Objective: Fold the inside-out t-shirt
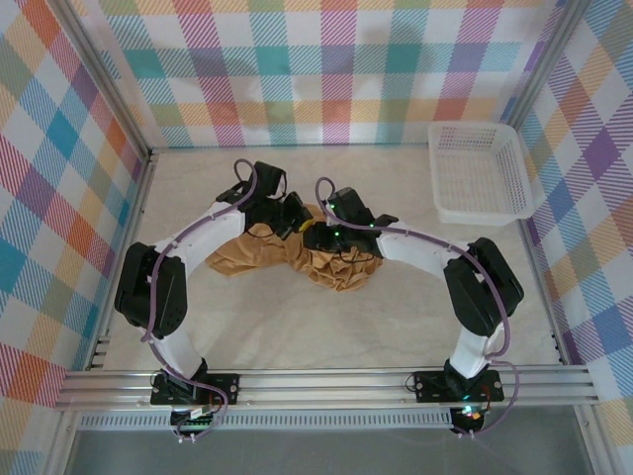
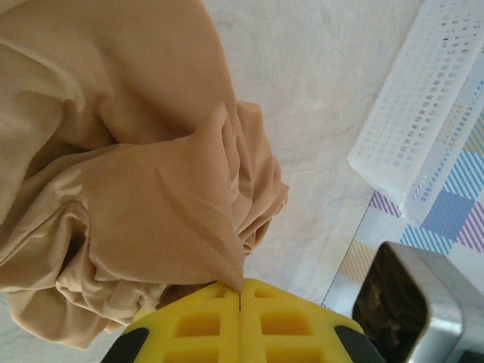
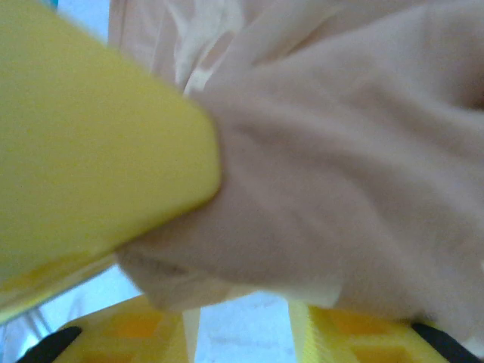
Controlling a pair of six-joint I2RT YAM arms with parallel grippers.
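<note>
As the left hand (image 2: 240, 293) pinches a fold of the bunched inside-out t-shirt (image 2: 144, 204) on the tabletop (image 1: 297, 332), the right hand (image 3: 240, 336) stands parted against the cloth; folding well likely means spreading it flat first.

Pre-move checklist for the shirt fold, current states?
1. Left end effector shut on t-shirt: ok, a fold is pinched in closed jaws.
2. Right end effector clear of cloth: not ok; jaws apart, cloth against them.
3. Flat t-shirt: not ok, bunched in a heap.
4. Basket apart from t-shirt: ok, it sits in the far right corner.
</note>
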